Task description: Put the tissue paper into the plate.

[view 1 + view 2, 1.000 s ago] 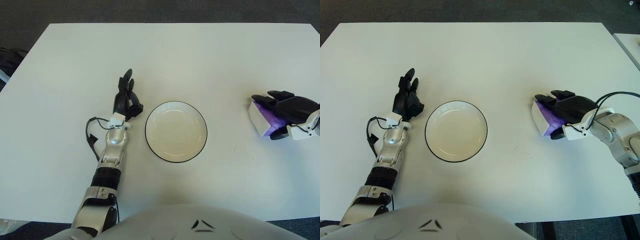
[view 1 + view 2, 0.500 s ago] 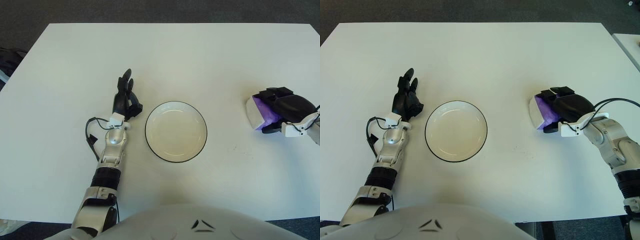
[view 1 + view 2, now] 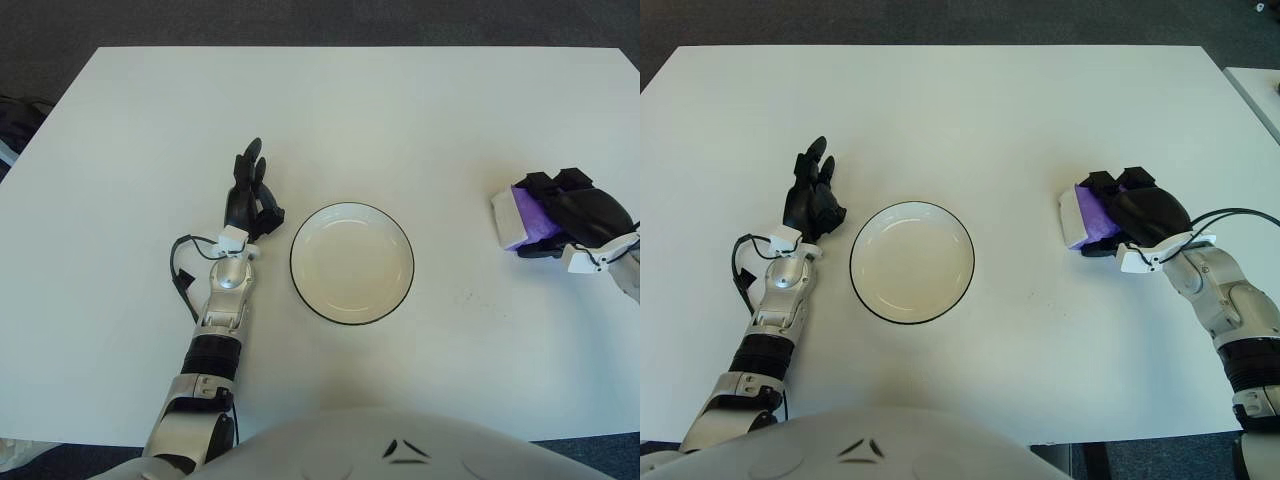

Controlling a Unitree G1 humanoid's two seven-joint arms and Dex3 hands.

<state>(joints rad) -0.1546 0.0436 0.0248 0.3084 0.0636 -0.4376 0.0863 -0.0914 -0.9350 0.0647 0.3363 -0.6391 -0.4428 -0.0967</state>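
A white plate (image 3: 912, 262) with a dark rim sits at the middle of the white table. The tissue pack (image 3: 1080, 217), purple with a white end, is at the right side of the table. My right hand (image 3: 1130, 205) wraps over it from the right, black fingers curled around its top and far side. Whether the pack touches the table I cannot tell. My left hand (image 3: 811, 198) shows just left of the plate, fingers pointing away from me and relaxed, holding nothing.
The white table (image 3: 940, 110) spreads wide behind and around the plate. A black cable (image 3: 740, 275) loops beside my left forearm. The table's right edge lies beyond my right hand, with a pale surface (image 3: 1265, 90) past it.
My right hand has turned and closed more tightly over the tissue pack, shifting it slightly away from me. The left hand has stayed in place.
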